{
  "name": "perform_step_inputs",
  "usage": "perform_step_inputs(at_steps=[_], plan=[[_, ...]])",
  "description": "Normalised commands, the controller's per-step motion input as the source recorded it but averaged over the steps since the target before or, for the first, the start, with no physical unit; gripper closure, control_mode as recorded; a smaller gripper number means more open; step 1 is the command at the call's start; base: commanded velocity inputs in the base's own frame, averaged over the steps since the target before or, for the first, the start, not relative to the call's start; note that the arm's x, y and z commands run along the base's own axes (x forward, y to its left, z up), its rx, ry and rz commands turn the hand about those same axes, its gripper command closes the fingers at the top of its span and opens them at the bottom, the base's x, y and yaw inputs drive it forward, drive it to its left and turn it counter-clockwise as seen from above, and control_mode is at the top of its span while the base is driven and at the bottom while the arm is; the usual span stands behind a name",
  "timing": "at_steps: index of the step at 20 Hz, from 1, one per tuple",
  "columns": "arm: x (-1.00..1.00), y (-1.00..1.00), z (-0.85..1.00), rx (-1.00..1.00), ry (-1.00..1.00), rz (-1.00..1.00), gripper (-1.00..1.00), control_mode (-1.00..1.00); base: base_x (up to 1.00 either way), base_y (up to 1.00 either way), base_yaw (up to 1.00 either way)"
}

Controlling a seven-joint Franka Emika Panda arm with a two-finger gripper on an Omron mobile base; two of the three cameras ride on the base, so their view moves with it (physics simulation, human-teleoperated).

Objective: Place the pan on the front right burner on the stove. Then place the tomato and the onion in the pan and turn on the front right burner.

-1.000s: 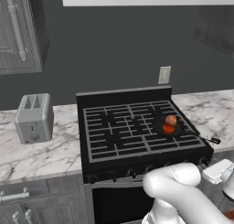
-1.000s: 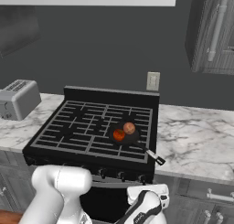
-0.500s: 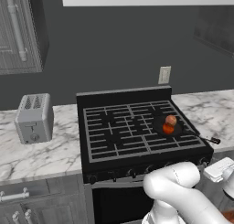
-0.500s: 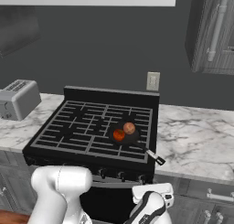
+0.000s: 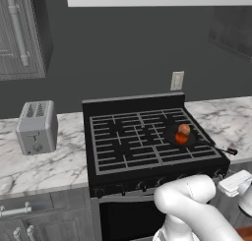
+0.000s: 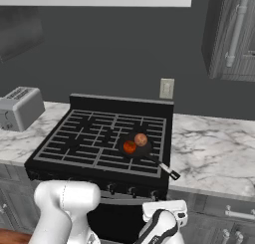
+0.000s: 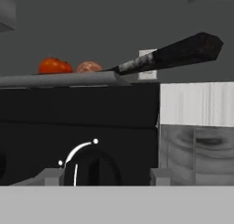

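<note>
The black pan (image 5: pixel 170 133) sits on the stove's (image 5: pixel 123 151) front right burner, its long handle (image 6: pixel 162 166) pointing out over the front right corner. In it lie the red tomato (image 5: pixel 180 139) and, just behind, the tan onion (image 5: pixel 184 129). My hand hangs low in front of the stove's right front edge. In the hand view my gripper (image 7: pixel 104 175) flanks a round black burner knob (image 7: pixel 91 169), its tips close on either side. Above it I see the tomato (image 7: pixel 55 66), the onion (image 7: pixel 89 66) and the pan handle (image 7: pixel 169 54).
A grey toaster (image 5: pixel 35 128) stands on the marble counter (image 5: pixel 44 161) left of the stove. More marble counter (image 6: pixel 209 148) runs to the right, with cabinet doors below. A wall outlet (image 5: pixel 176 80) sits behind the stove, and a hood hangs overhead.
The hand below the stove's front edge has shifted slightly. Pan, tomato and onion lie as before.
</note>
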Motion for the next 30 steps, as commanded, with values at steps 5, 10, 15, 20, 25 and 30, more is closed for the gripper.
perform_step_inputs(at_steps=[5,10,15,20,25,30], plan=[[0.00,0.06,0.00,0.00,-0.07,-0.03,1.00,-1.00,0.00,0.00,0.00],[0.00,0.04,0.00,0.00,-0.08,-0.04,1.00,-1.00,0.00,0.00,0.00],[0.00,0.13,0.00,-0.02,-0.06,-0.01,1.00,-1.00,0.00,0.00,0.00],[0.12,0.14,0.00,-0.22,-0.05,0.00,1.00,-1.00,0.00,0.00,0.00],[0.18,0.08,0.00,-0.36,-0.05,0.00,1.00,-1.00,0.00,0.00,0.00],[0.09,0.10,0.00,-0.49,-0.11,0.00,1.00,-1.00,0.00,0.00,0.00]])
